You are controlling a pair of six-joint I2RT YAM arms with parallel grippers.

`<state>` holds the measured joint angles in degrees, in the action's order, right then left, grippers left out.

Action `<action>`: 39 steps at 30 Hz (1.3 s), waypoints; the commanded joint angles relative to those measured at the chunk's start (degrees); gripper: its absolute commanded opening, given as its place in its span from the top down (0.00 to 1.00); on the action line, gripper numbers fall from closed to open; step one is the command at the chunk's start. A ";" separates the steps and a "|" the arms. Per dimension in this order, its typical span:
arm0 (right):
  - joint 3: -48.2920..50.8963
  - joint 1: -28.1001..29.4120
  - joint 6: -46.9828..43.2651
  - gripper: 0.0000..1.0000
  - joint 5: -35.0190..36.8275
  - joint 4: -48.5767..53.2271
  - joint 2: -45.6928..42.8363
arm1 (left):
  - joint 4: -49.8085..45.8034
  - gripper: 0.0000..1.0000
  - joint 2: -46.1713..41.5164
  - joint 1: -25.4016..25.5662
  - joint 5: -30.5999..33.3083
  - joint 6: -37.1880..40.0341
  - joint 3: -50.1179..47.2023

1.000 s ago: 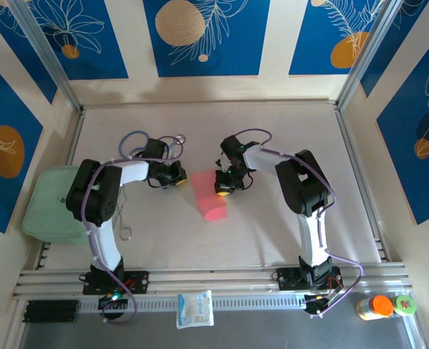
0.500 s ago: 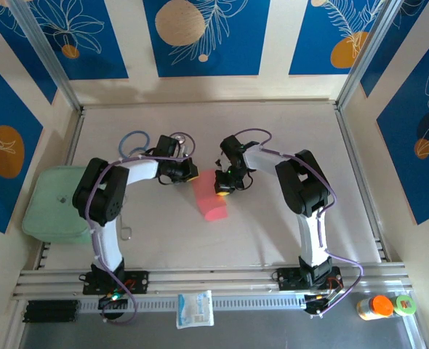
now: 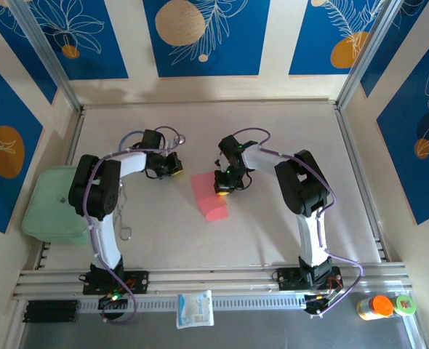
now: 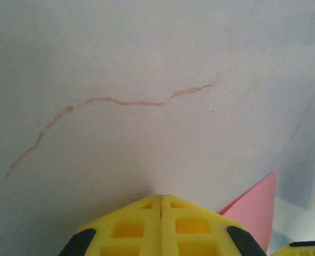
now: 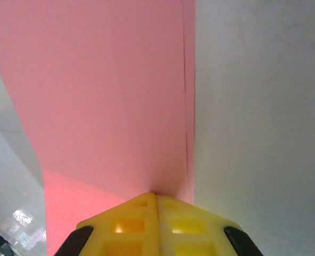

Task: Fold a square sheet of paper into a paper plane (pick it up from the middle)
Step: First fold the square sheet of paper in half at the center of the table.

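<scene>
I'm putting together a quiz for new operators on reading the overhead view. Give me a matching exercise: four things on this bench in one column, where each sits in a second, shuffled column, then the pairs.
Things
1. pink paper
2. pale green pad
3. white packet
4. orange-capped bottle

Places
A. near right corner
B. middle, between the left arm and the right arm
C. left edge of the table
D. near edge, centre

Pairs: 1-B, 2-C, 3-D, 4-A
</scene>
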<state>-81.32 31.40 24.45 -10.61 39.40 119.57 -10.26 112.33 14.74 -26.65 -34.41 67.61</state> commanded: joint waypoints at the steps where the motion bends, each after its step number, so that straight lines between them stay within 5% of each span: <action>1: 2.40 -0.89 -1.86 0.93 15.04 4.49 7.16 | 1.54 0.94 -6.25 2.22 -4.13 -1.04 -2.92; 7: -2.59 -1.13 -6.46 0.94 14.47 7.55 8.04 | 8.19 0.93 -7.54 7.05 -7.73 -7.69 -9.19; 26: -1.10 -1.42 1.63 0.93 14.66 6.05 8.84 | 28.18 0.94 -8.90 18.70 -5.02 -28.43 -24.63; 39: 1.62 -2.36 3.60 0.94 15.36 4.27 8.53 | 14.77 0.94 -16.05 21.05 -1.41 -23.65 -29.93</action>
<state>-84.53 30.89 26.46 -9.61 42.52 121.36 13.98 99.33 35.11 -29.50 -60.49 39.31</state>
